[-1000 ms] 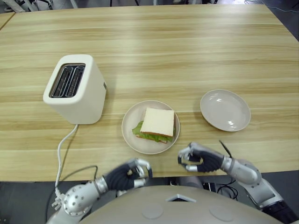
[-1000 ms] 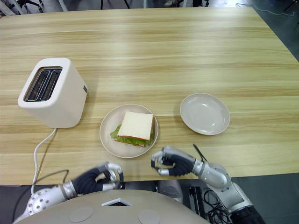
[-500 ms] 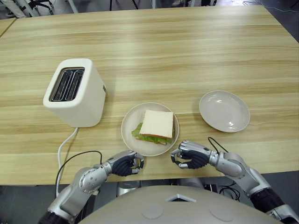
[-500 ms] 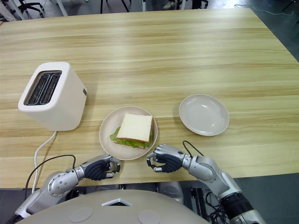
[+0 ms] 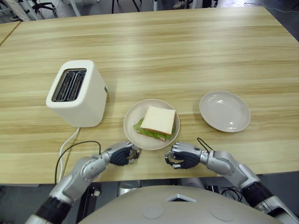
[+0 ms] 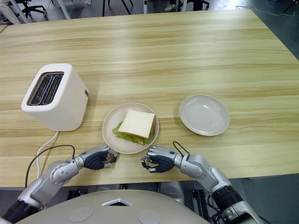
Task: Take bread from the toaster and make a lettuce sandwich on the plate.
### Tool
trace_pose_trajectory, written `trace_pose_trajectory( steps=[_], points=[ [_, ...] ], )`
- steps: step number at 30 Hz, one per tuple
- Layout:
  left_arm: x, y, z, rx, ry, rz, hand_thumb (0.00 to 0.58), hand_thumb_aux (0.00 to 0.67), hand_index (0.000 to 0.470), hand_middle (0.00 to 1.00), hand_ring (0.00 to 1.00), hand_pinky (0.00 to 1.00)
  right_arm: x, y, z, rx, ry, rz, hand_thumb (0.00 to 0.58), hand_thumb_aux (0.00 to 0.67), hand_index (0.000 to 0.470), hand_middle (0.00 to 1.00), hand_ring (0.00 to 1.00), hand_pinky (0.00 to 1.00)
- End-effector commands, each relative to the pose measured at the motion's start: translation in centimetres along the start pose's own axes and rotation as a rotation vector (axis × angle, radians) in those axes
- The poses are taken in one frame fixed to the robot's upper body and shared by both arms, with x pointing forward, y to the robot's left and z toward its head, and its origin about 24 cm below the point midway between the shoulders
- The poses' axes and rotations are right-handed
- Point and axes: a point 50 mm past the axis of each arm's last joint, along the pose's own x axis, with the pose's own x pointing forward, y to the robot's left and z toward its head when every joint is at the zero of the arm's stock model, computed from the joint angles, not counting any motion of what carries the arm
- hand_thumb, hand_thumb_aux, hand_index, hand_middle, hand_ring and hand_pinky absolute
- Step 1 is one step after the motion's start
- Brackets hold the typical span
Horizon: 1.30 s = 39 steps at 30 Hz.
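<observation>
Sandwich (image 5: 158,120) looks finished on the plate (image 5: 135,112); my left hand (image 5: 122,154) and right hand (image 5: 182,156), both curled empty, have come down just before it.

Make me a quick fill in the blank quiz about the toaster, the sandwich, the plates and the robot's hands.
1. The toaster stands to the ____ of the sandwich.
2. The right plate is ____.
3. The left hand and the right hand are curled and hold ____.
Missing words: left; empty; nothing.
</observation>
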Motion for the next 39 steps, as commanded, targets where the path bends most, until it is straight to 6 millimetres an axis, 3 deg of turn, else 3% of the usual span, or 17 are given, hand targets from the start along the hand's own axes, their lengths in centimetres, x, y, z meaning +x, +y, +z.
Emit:
trace_pose_trajectory(
  steps=[1,7,14,28,39],
  points=[
    [1.3,-1.2,-2.7,0.023,0.118,-0.030,0.580,0.670,0.460,1.00,1.00,1.00,0.8,-0.5,-1.3,-0.018,0.059,-0.016,0.580,0.670,0.460,1.00,1.00,1.00],
    [5.1,2.0,-2.9,0.048,0.093,0.123,0.580,0.670,0.460,1.00,1.00,1.00,2.3,-2.2,-3.7,-0.069,0.126,-0.030,0.580,0.670,0.460,1.00,1.00,1.00],
    [7.9,3.1,-2.3,0.001,0.058,0.169,0.580,0.670,0.460,1.00,1.00,1.00,4.1,-4.8,-5.8,-0.123,0.168,-0.039,0.580,0.670,0.460,1.00,1.00,1.00],
    [9.6,4.1,-3.2,-0.016,0.109,0.202,0.580,0.670,0.460,1.00,1.00,1.00,5.3,-8.2,-8.9,-0.170,0.326,-0.095,0.580,0.670,0.460,1.00,1.00,1.00],
    [11.5,6.5,-3.2,0.055,0.198,0.290,0.580,0.670,0.460,1.00,1.00,1.00,6.7,-10.1,-8.9,-0.198,0.378,-0.170,0.580,0.670,0.460,1.00,1.00,1.00]
  ],
)
